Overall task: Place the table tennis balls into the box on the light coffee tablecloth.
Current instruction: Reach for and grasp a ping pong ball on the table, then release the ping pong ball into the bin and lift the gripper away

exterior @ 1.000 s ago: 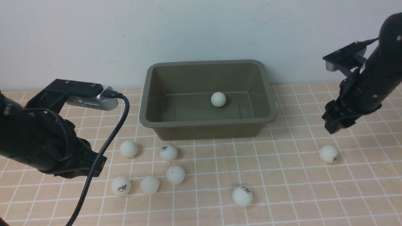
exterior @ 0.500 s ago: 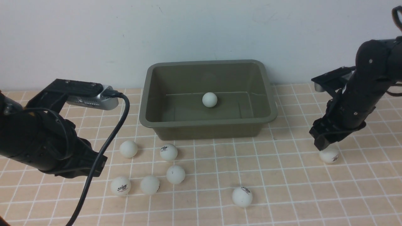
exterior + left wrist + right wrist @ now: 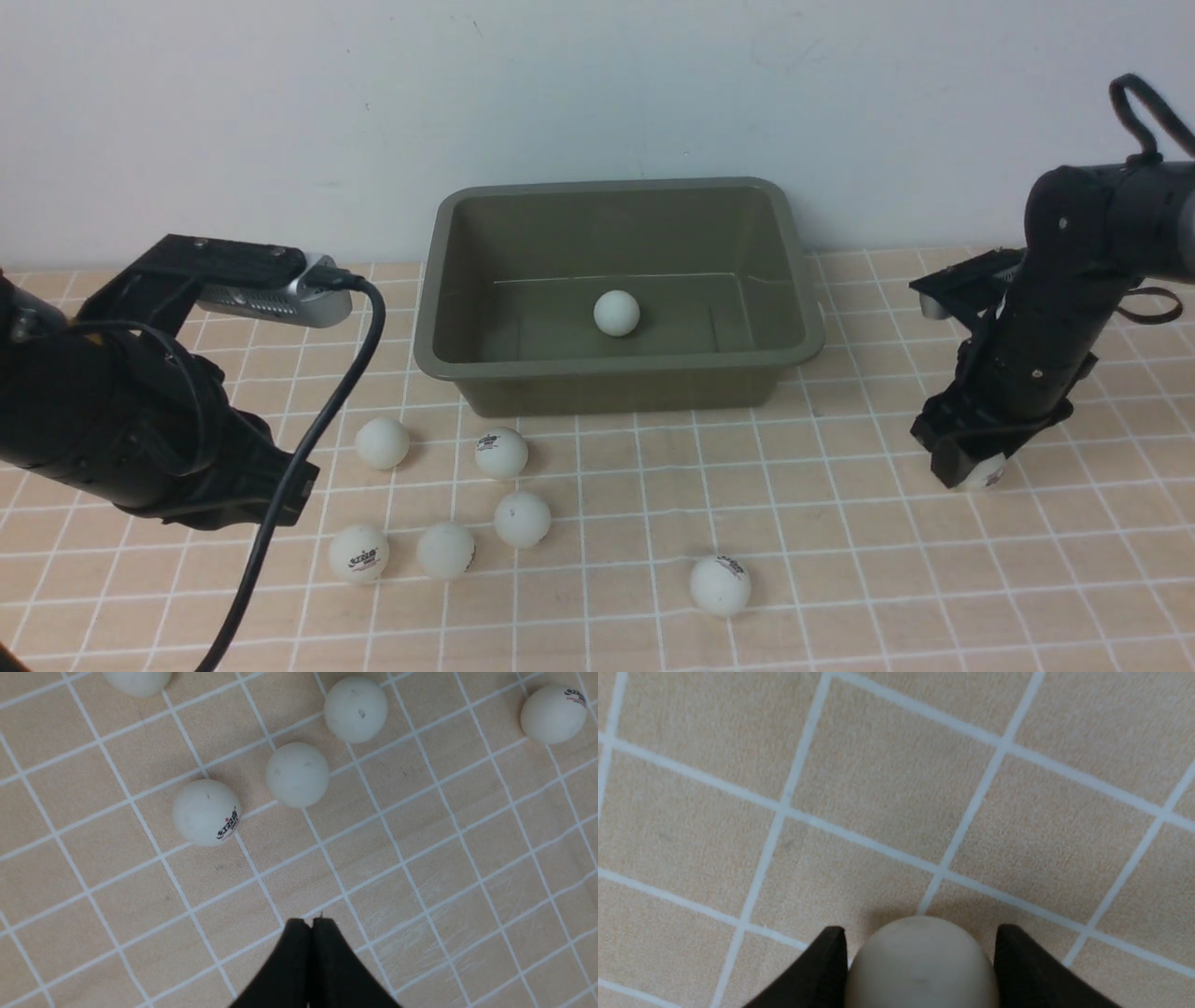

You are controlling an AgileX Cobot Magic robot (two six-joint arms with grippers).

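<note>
The light coffee tablecloth covers the whole work surface, its white grid running back to the wall. At the rear centre stands the box, upright, with one boxed ball lying on its floor. The left gripper hangs above the cloth on the robot's left, its jaws pressed together with nothing between them. The right gripper is down at the cloth on the robot's right, one jaw on each side of the right-hand ball. The jaws sit so tight to the ball's sides that I cannot tell whether they press it or only flank it. In front of the box, toward the left, five table tennis balls lie close together: a rear-left ball, a rear-right ball, a middle ball, a plain front ball and a red-logo ball. A lone ball lies apart, nearer the front centre.
</note>
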